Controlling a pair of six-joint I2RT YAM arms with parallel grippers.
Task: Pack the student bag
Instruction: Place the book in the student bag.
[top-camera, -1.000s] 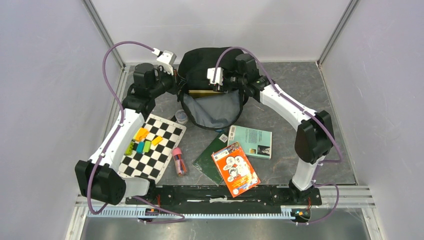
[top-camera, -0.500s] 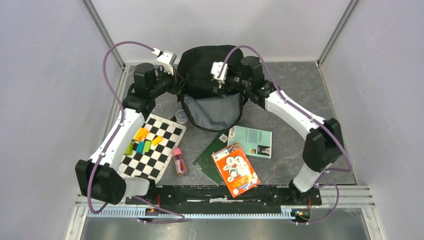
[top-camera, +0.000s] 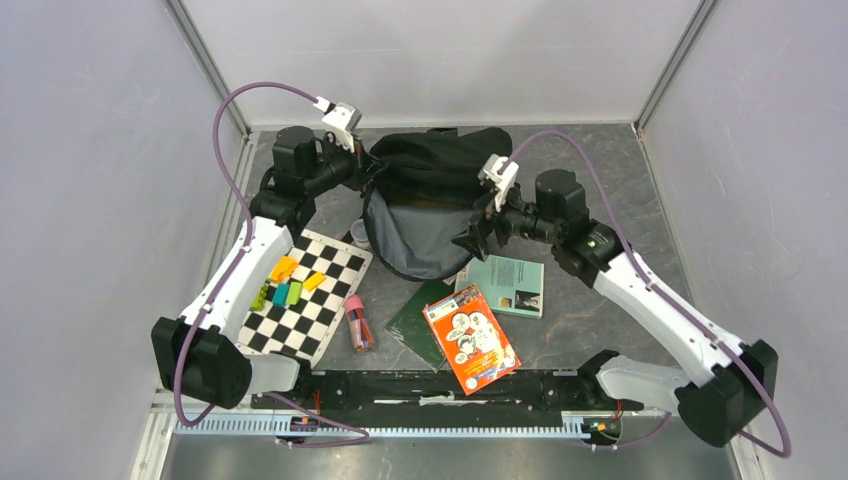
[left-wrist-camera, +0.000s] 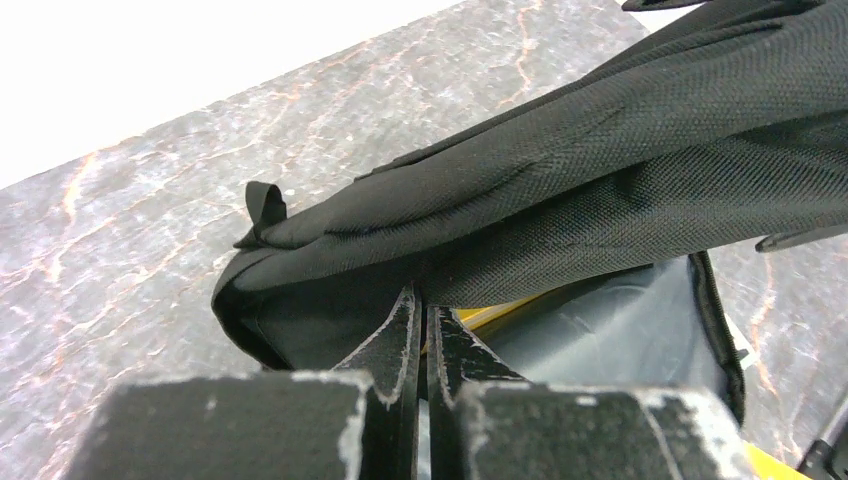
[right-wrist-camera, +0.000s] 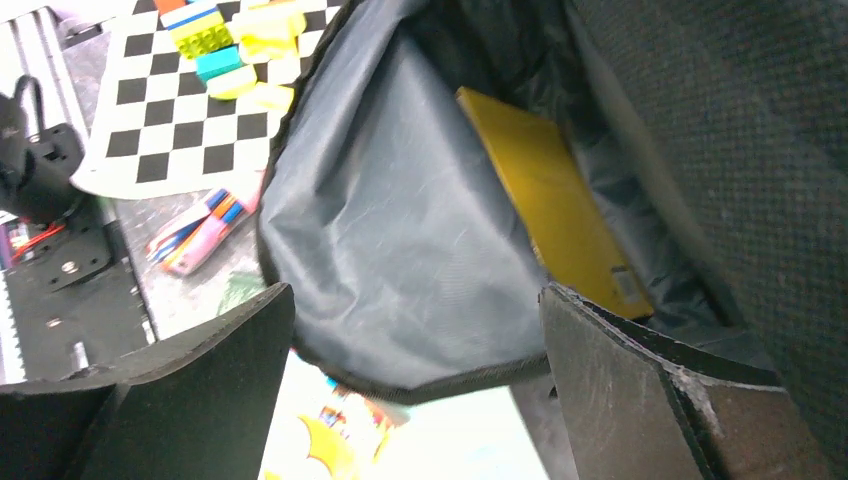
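The student bag (top-camera: 440, 165) lies at the back middle, its mouth open toward me and grey lining (top-camera: 420, 235) showing. My left gripper (top-camera: 372, 180) is shut on the black fabric of the bag's left rim (left-wrist-camera: 420, 290) and holds it up. A yellow book (right-wrist-camera: 555, 200) lies inside the bag against the lining and also shows in the left wrist view (left-wrist-camera: 490, 315). My right gripper (top-camera: 470, 238) is open and empty just outside the bag's right front rim. In the right wrist view (right-wrist-camera: 415, 340) its fingers (right-wrist-camera: 640, 390) straddle the bag's lower edge without touching it.
A checkerboard (top-camera: 320, 310) with several coloured blocks (top-camera: 285, 280) lies at the left. A small jar (top-camera: 363, 233) and a bundle of pens (top-camera: 358, 322) lie beside it. A green book (top-camera: 415, 318), a teal book (top-camera: 503, 283) and an orange comic book (top-camera: 470, 338) lie in front of the bag.
My right gripper has pulled out of the bag's mouth and moved near and to the right, empty. The bag's top has slumped to the right. The left gripper keeps its hold.
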